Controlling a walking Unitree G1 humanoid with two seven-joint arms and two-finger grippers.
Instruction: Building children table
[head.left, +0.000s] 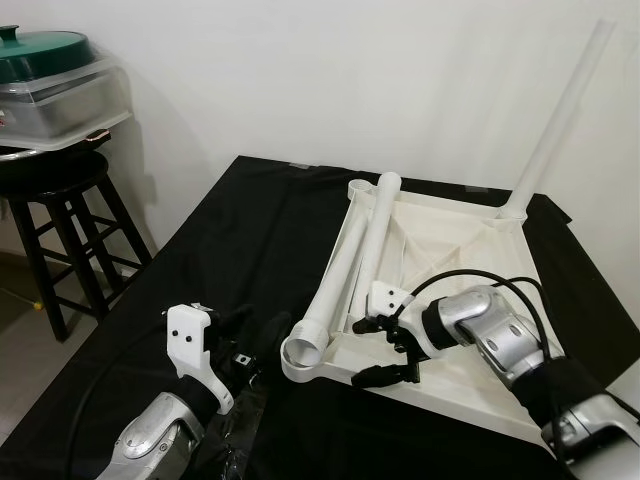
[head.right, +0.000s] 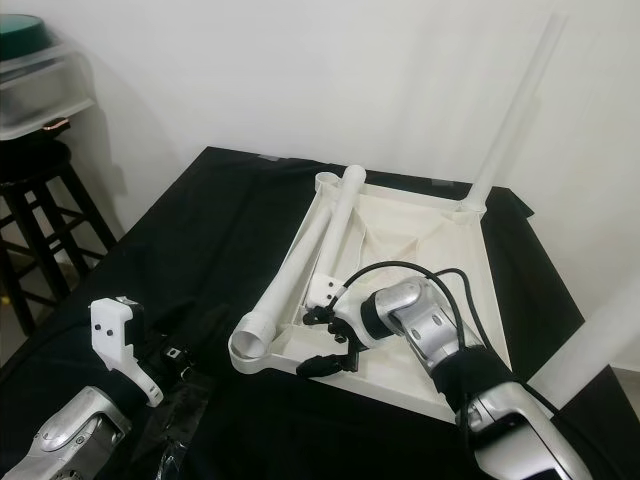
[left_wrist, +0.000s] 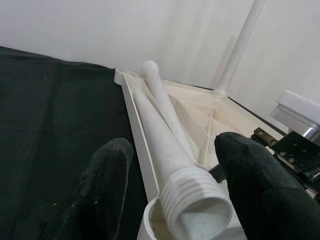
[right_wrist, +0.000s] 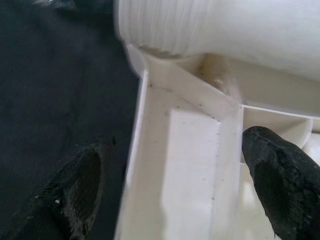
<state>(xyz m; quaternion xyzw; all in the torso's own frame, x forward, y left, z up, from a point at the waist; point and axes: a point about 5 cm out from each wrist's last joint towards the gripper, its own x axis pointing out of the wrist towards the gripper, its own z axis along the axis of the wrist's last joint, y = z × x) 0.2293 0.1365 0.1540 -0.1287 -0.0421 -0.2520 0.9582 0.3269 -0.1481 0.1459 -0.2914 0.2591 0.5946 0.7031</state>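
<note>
Tabletop (head.left: 470, 260), white, upside down, is lying on a black cloth (head.left: 240, 230). One leg (head.left: 560, 110) is standing upright at its 1 o'clock corner; two loose legs (head.left: 345, 265) are resting along its 9 o'clock edge. Right gripper (head.left: 385, 350) is hovering wide open, straddling the 6 o'clock rim, gripping nothing. Left gripper (left_wrist: 175, 195) is hanging open at 7 o'clock, empty.
</note>
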